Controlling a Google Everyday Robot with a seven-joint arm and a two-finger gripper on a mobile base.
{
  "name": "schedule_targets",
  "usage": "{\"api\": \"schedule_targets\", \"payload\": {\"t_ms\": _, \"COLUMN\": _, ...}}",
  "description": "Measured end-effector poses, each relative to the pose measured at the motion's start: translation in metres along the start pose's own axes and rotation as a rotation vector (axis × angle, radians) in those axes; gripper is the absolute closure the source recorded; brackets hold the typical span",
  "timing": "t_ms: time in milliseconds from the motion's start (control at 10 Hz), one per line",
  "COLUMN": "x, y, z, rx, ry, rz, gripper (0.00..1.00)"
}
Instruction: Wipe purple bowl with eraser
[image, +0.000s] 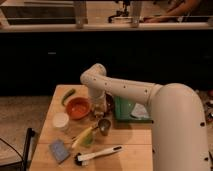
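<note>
Camera view: tool (98, 111) hangs low over the desk (131, 150) between the orange bowl (78, 107) and the purple bowl (109, 103); I cannot tell whether it is spread, pressed together or pinching anything. Purple bowl sits just right of the tool, partly hidden by the wrist. Blue block, taken for the eraser (59, 150), lies well apart at the near-left corner, but the reach likely runs to the purple bowl first.

You see the white arm (131, 92) with its gripper (98, 111) just right of the orange bowl (77, 107). Right of that, the purple bowl (108, 102) looks almost black. Beyond the orange bowl lies a green pepper (68, 96). Nearer the camera, a blue-grey eraser (59, 150) lies on the tan wooden table (131, 152).
</note>
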Motion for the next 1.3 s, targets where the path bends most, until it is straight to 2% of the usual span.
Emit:
{"api": "schedule_targets", "payload": {"t_ms": 300, "x": 0.027, "y": 0.031, "z": 0.0, "rx": -0.019, "ry": 0.026, "rz": 0.09, "gripper": 1.0}}
{"api": "schedule_targets", "payload": {"t_ms": 600, "x": 0.045, "y": 0.028, "z": 0.001, "rx": -0.021, "ry": 0.048, "rz": 0.143, "gripper": 1.0}}
{"api": "schedule_targets", "payload": {"t_ms": 1000, "x": 0.062, "y": 0.0, "z": -0.002, "rx": 0.008, "ry": 0.076, "rz": 0.153, "gripper": 1.0}}
{"api": "schedule_targets", "payload": {"t_ms": 1200, "x": 0.061, "y": -0.009, "z": -0.003, "rx": 0.017, "ry": 0.077, "rz": 0.137, "gripper": 1.0}}
{"api": "schedule_targets", "payload": {"t_ms": 1300, "x": 0.057, "y": -0.021, "z": -0.003, "rx": 0.023, "ry": 0.075, "rz": 0.109, "gripper": 1.0}}
